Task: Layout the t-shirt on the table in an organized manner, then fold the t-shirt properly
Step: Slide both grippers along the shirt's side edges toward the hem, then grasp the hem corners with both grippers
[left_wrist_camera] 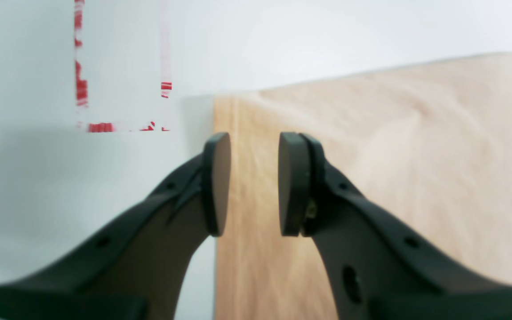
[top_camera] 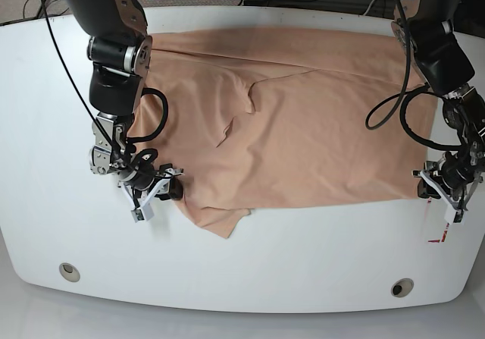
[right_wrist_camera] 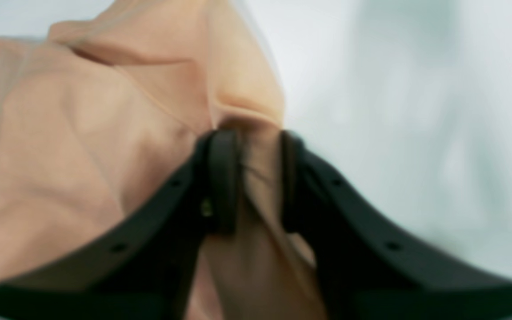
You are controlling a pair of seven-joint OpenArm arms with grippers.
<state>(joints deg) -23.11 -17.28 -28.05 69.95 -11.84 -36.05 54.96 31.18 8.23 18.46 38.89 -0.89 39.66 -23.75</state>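
peach t-shirt spread over the middle and upper part of the white table, both arms at its lower corners

right gripper, lower left in the base view, is pinched on a bunched fold of the shirt's edge. left gripper, lower right, hangs over the shirt's straight edge, jaws apart with nothing between them. red tape marks sit upper left in its wrist view.
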